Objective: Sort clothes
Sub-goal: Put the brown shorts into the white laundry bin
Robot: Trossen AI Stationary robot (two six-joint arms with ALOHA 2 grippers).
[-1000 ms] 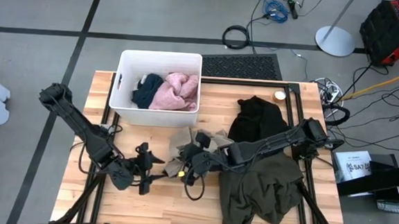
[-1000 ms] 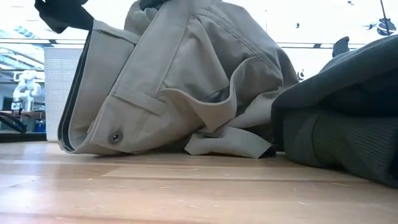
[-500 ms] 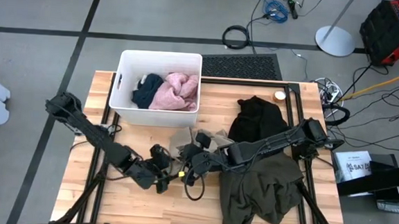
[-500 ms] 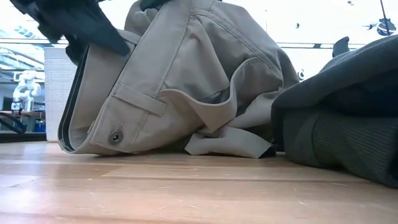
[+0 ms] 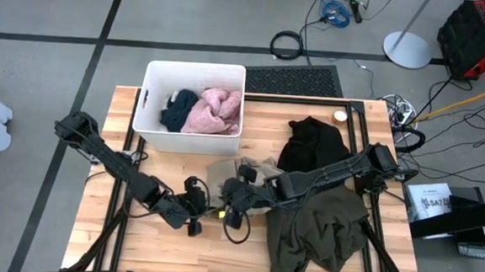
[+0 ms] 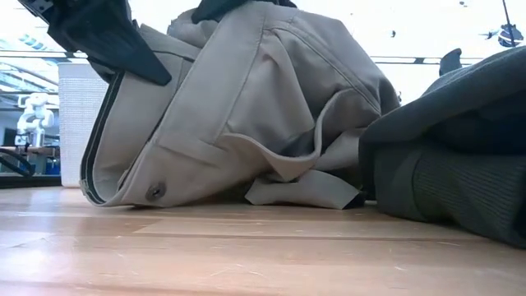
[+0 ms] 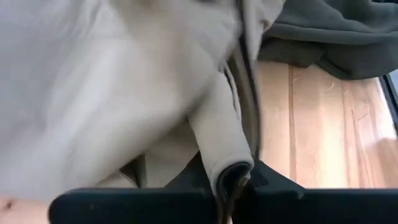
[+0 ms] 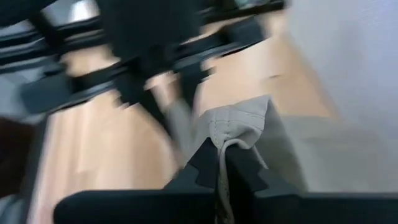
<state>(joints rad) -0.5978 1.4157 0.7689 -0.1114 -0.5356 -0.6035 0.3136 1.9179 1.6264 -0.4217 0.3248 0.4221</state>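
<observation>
five garments: navy (image 5: pixel 176 111) and pink (image 5: pixel 211 110) in the white bin (image 5: pixel 150 97); black (image 5: pixel 313 144), olive (image 5: pixel 319 233), khaki (image 5: pixel 242 171) on table. both grippers, left (image 5: pixel 207 205) and right (image 5: pixel 232 192), pinch khaki; left was spread a second ago.

Bare table (image 5: pixel 102 229) beside left tool (image 5: pixel 207 211)

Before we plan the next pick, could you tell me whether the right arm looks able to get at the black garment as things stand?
Probably not yet: the right gripper is shut on the khaki garment, as is the left gripper. The black garment lies uncovered beside the right arm, so it looks reachable once the khaki piece is released.
</observation>
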